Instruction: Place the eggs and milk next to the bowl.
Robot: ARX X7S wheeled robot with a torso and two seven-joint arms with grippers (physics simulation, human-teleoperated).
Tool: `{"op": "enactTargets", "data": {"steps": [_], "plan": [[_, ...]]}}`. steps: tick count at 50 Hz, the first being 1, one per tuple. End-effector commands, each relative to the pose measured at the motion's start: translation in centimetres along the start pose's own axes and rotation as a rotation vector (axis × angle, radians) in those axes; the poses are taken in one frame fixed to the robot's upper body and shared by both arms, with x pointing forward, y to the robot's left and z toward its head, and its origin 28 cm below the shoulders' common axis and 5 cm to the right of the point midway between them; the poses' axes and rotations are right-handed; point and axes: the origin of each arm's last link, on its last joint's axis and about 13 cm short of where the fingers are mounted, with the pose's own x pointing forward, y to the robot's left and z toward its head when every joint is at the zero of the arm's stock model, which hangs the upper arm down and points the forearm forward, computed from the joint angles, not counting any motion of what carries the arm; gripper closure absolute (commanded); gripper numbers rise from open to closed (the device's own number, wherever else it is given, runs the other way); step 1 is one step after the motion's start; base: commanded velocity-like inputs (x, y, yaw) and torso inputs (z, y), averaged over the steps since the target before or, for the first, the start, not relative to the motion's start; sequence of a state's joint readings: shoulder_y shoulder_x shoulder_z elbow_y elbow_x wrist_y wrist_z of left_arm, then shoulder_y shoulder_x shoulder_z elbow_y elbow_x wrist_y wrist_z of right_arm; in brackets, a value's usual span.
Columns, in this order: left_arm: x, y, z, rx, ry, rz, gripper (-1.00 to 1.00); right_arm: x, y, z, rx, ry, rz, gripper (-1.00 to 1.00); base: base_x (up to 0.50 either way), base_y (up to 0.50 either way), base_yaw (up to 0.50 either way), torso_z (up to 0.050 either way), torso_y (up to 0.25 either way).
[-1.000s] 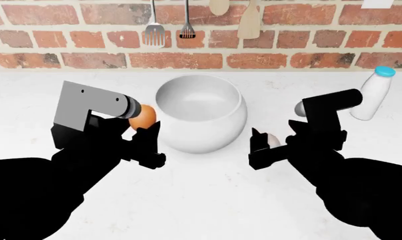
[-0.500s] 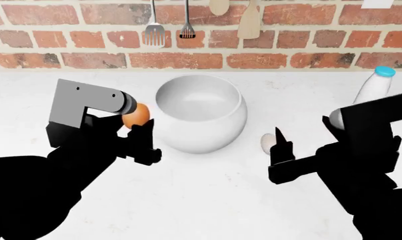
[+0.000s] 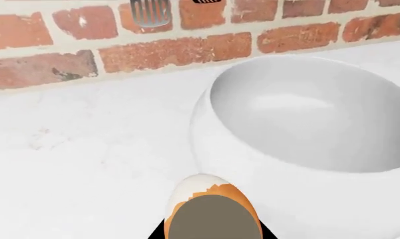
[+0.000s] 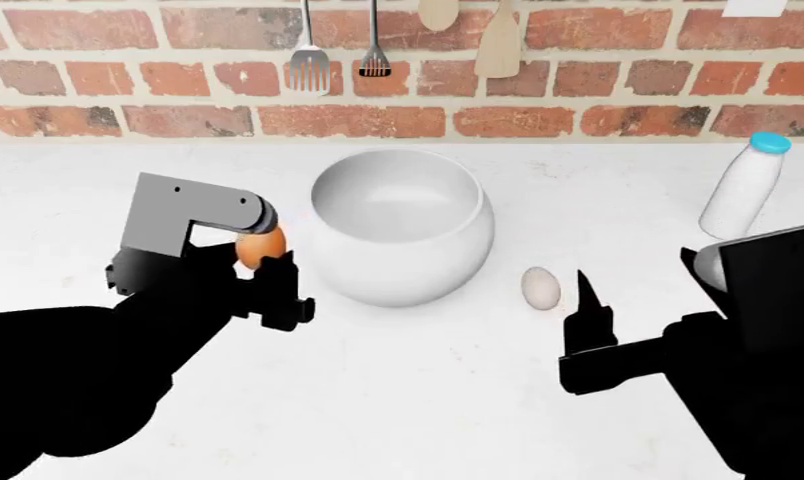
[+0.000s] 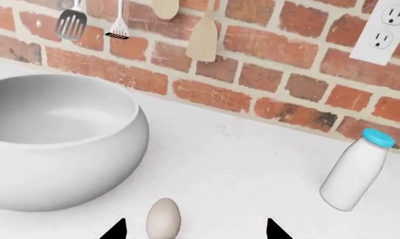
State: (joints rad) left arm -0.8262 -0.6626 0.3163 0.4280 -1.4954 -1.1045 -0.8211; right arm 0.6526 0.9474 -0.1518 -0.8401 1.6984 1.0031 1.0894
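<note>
Resting near the middle of the white counter [image 4: 416, 400], the large glossy white bowl [image 4: 399, 225] is seen upright in front of the brick wall [image 4: 576, 70]. The orange-brown egg [image 4: 259, 247] is pinched in the left gripper [image 4: 269, 275], held just to the left of the bowl's side and above the counter; in the left wrist view its fingers are closed against the egg [image 3: 212, 209] close beside the bowl wall [image 3: 299, 164]. Whether egg and bowl touch cannot be told.

The pale off-white egg [image 4: 541, 288] is found lying on the counter, near the bowl's right side but apart from it. The right gripper [image 4: 586, 330] is positioned just in front of this egg, with nothing held; in the right wrist view 2 dark fingertips [image 5: 115, 230] are spread wide on either side of the egg [image 5: 163, 219], not touching it.

The milk bottle [image 4: 745, 187], white with a light blue cap [image 4: 770, 143], is seen standing slightly tilted at the far right of the counter, close to the wall and well apart from the bowl.

2 metal utensils [image 4: 309, 55] and 2 wooden ones [image 4: 500, 42] are hung on the wall above the bowl. 1 white outlet [image 5: 386, 30] is noted on the bricks above the bottle in the right wrist view.
</note>
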Motion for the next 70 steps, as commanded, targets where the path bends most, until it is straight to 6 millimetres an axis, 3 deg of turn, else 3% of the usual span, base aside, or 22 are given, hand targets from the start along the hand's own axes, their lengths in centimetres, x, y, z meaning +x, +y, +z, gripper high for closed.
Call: {"op": "enactTargets", "data": {"steps": [1,16,60,61,70], "plan": [[1.6,0.3,-0.5,-0.005,0.050,0.020,1.00,0.1,0.1,-0.1,-0.002,0.003,0.004,-1.00,0.00,0.00,0.00,0.000,0.000],[4.3,0.6,-1.7,-0.011,0.132,0.057,1.00,0.4,0.1,0.1,-0.009,0.004,0.012,-1.00,0.00,0.00,0.00,0.000,0.000],[5.7,1.2,-3.3,-0.032,0.218,0.097,1.00,0.7,0.3,0.2,-0.015,0.006,0.021,-1.00,0.00,0.00,0.00,0.000,0.000],[5.7,1.2,-3.3,-0.032,0.217,0.098,-1.00,0.7,0.3,0.3,-0.015,0.006,0.021,-1.00,0.00,0.00,0.00,0.000,0.000],[5.6,1.2,-3.3,-0.035,0.216,0.091,-1.00,0.7,0.3,0.3,-0.016,0.006,0.020,-1.00,0.00,0.00,0.00,0.000,0.000]]}}
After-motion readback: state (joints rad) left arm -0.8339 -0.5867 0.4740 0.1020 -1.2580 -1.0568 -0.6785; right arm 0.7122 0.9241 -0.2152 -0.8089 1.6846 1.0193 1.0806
